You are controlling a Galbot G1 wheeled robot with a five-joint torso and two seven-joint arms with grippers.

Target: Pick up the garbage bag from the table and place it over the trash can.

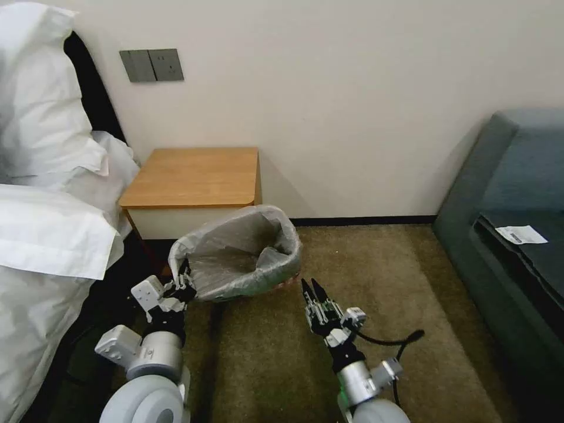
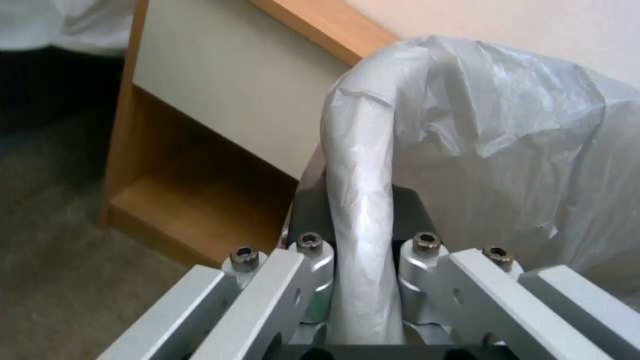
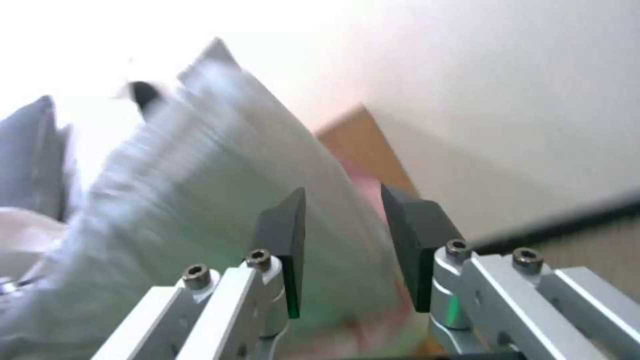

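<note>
Garbage bag already draped over the trash can, held up off the carpet in front of the nightstand, its tabletop bare. Left hand clamped on the bag-covered rim at the near-left corner: in the left wrist view, fingers pinched tight on a thick fold of plastic running straight between them. Right hand just beside the bin's near-right side, pads parted with a clear gap, holding nothing; in its own view, the bag just ahead, a pink tint low on the plastic.

Looks like the seating stage, nearly done. Risks from here, as a guess: thin plastic tearing if the left hand pulls while clamped; the light bin tipping or swinging in the grip under a one-sided tug; the film slipping back into the bin on the far side, where it sags inward already. Also a chance of the right hand snagging loose folds instead of the rim, dragging the liner off the corner.
</note>
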